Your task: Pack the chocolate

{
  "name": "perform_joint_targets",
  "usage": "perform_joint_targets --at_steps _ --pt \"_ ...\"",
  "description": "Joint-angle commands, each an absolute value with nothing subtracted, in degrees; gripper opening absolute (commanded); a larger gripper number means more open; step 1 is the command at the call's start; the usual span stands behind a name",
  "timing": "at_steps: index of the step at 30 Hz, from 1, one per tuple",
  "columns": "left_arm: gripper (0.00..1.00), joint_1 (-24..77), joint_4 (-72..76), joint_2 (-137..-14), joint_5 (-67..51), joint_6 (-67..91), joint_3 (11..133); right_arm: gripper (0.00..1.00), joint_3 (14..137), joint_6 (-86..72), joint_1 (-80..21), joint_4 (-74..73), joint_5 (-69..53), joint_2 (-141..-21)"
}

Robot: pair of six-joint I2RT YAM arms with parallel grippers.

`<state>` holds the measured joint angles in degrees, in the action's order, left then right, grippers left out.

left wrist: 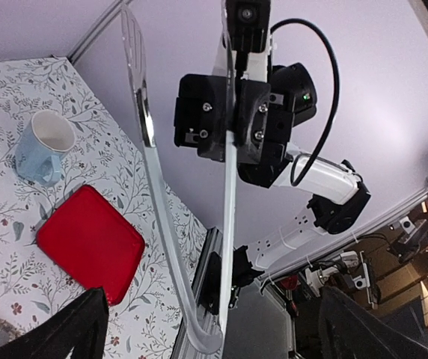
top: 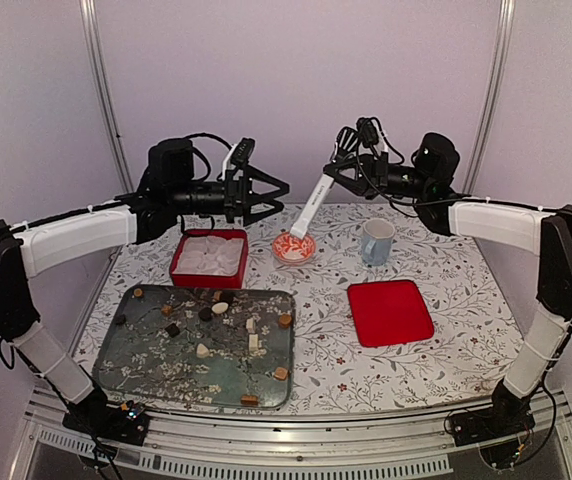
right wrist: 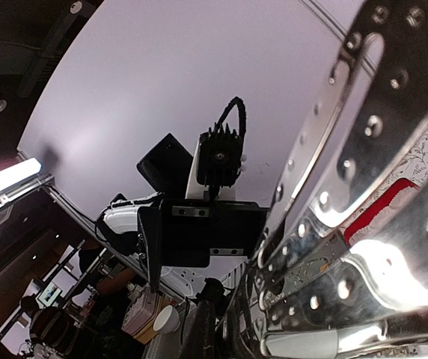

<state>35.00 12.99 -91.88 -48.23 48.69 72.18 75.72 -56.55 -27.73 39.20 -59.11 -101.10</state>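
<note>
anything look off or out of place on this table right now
Nothing spilled or broken. The chocolate lies scattered loose over the glass tray. The one oddity: the tongs in the right end effector slant down to the small patterned bowl, away from the chocolate.

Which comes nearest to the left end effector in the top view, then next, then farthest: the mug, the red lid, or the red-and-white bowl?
1. Red-and-white bowl: just right of the open left end effector, toward the table's middle.
2. Mug: farther right, at the back.
3. Red lid: right side, nearer the arm bases.
</note>
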Motion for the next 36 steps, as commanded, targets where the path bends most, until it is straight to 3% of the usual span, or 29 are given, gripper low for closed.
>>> perform_joint_targets --at_steps 1,5,11,17,26,31,36 --pt "0.99 33.8 10.5 -90.8 -46.8 49.0 71.4 0.0 77.0 -58.8 -27.6 47.9 -59.7 -100.8" --pt "0.99 34.7 16.1 -91.5 -47.9 52.7 69.0 0.0 76.1 -62.2 -28.5 54.6 -58.5 -101.9" --pt "0.97 38.5 28.3 -91.0 -47.4 59.6 66.0 0.0 74.7 -59.9 -33.7 53.3 -53.9 -101.1" --pt "0.77 40.2 38.7 -90.0 -46.4 66.6 63.8 0.0 71.7 -56.2 -37.1 49.0 -49.5 -97.7" --pt "0.45 43.1 32.4 -85.8 -38.9 64.6 62.4 0.0 72.3 -54.5 -40.2 45.7 -47.2 -95.6" --pt "0.38 43.3 32.4 -85.3 -38.9 66.3 61.6 0.0 71.2 -52.6 -40.3 44.9 -46.8 -94.9" --pt "0.38 43.9 33.0 -85.3 -41.2 67.6 61.5 0.0 72.2 -49.4 -40.4 41.6 -47.2 -94.9"
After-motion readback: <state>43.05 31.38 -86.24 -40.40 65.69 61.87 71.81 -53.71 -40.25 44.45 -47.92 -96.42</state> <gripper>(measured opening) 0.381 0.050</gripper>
